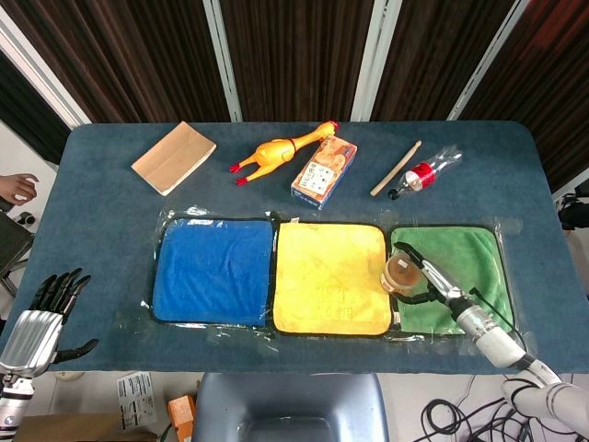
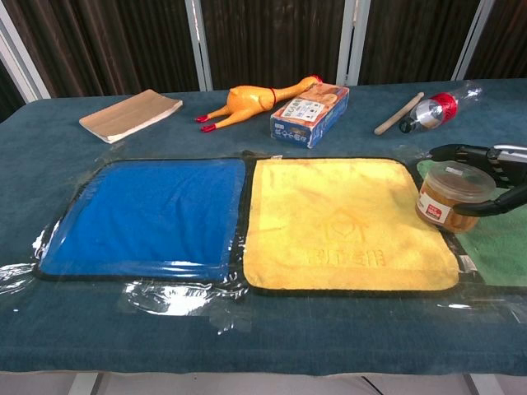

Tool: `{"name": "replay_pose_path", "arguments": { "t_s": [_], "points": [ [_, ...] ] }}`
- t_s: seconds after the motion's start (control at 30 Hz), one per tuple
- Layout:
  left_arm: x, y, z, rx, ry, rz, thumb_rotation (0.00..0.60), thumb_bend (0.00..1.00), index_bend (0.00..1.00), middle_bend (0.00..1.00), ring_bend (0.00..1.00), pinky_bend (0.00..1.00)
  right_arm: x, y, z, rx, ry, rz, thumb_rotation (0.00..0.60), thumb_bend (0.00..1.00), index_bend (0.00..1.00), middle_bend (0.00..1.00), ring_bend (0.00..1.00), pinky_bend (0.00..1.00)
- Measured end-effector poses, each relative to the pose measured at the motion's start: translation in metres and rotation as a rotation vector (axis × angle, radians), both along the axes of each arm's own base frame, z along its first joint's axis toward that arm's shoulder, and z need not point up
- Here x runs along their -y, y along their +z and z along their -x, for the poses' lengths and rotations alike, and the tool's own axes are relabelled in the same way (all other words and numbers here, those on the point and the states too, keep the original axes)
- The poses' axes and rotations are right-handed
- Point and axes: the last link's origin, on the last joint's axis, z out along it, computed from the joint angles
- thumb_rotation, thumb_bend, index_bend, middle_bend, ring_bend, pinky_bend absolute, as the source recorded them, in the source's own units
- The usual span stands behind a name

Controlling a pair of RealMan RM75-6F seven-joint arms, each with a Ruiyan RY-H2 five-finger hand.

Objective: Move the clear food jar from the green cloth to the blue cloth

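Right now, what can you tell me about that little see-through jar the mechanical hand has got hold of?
The clear food jar is a short, round tub of what looks like transparent plastic, with a clear lid, brownish contents and a red-and-white label on its side. It stands upright. The right hand holds it, with dark fingers curving round its back and front. It is over the seam between the yellow cloth and the green cloth; whether it is lifted or resting is unclear.

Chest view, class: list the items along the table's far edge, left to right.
Tan flat notebook → yellow rubber chicken → blue and orange cardboard box → wooden stick → clear plastic bottle with red label.
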Motion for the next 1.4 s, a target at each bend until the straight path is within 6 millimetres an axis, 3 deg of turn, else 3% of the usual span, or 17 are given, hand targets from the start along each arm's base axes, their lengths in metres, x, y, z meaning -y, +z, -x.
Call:
{"name": "replay_pose_path", "arguments": {
  "t_s": [0.87,1.07,1.4],
  "points": [
    [0.001,0.007,0.001,0.02,0.002,-0.004,0.6,0.0,0.03,0.0,0.0,0.03,0.021,-0.059,-0.079,0.043,0.135,-0.042,0.6,0.2,0.0,0.0,0.0,0.1],
    [0.001,0.009,0.0,0.026,-0.002,-0.004,0.6,0.0,0.03,0.0,0.0,0.03,0.022,-0.075,-0.097,0.06,0.162,-0.054,0.6,0.2,0.0,0.0,0.0,0.1],
    [0.002,0.013,0.0,0.041,-0.007,-0.008,0.6,0.0,0.03,0.0,0.0,0.03,0.013,-0.085,-0.117,0.043,0.252,-0.044,0.6,0.2,0.0,0.0,0.0,0.1]
  ]
}}
